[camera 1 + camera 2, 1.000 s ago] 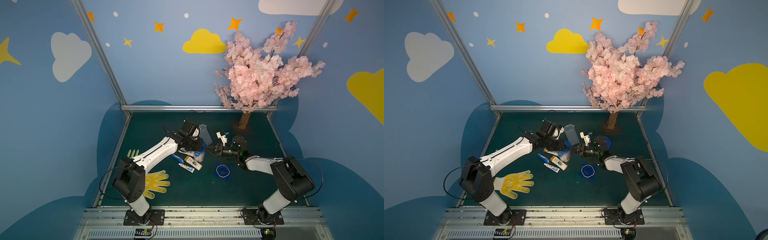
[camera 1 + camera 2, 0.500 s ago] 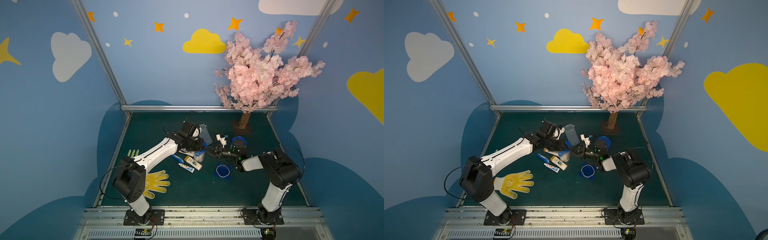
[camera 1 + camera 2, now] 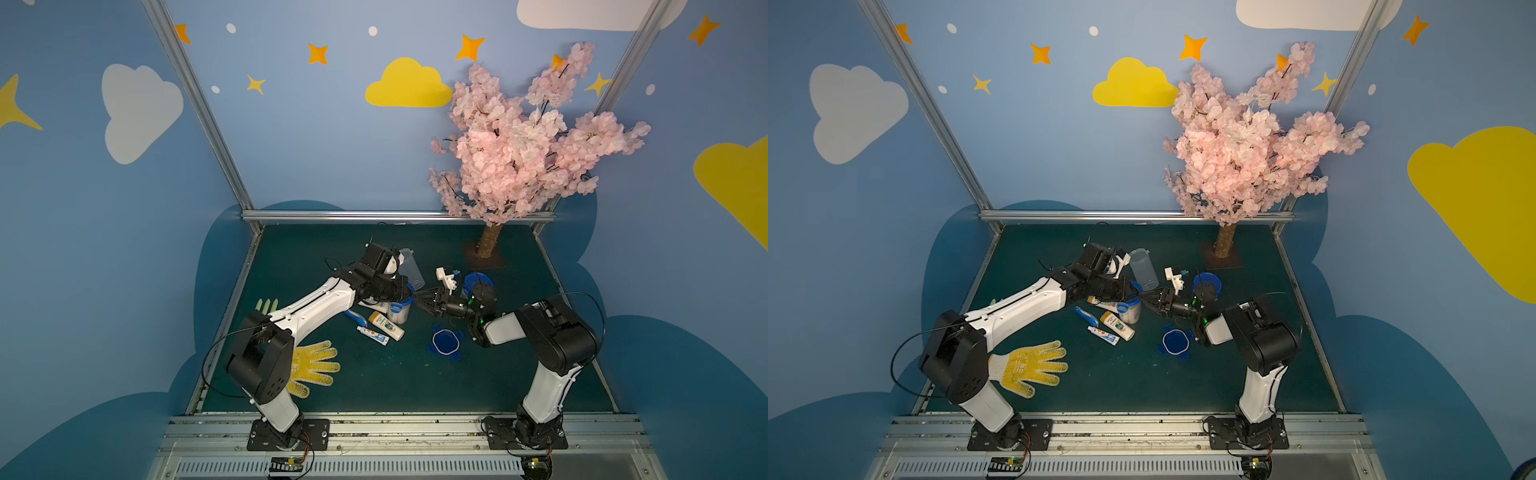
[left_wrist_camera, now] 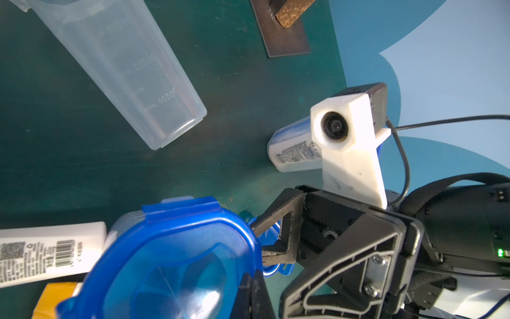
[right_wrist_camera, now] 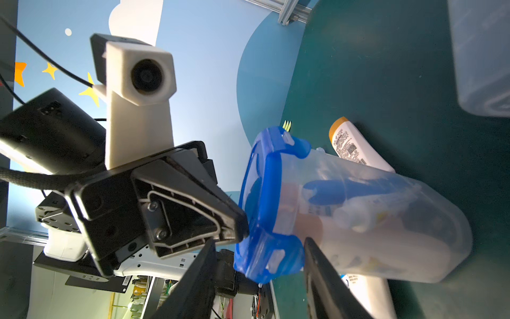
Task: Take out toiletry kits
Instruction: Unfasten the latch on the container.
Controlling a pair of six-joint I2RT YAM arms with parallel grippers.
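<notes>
One toiletry kit (image 5: 345, 210) was seen only in the right wrist view, inside the clear plastic jar (image 5: 430, 248) under its blue lid (image 5: 259, 176). A second kit (image 3: 392, 330) lay loose on the worktop (image 3: 374, 386) just left: yellow-capped bottle (image 3: 384, 324), toothbrush (image 3: 356, 318), thin tube (image 3: 372, 335). The left end effector (image 5: 242, 230) was pressed together against the lid; the right end effector (image 4: 265, 241) was spread astride a lid tab. The right arm (image 3: 557, 336) had been drawn in since a second earlier.
</notes>
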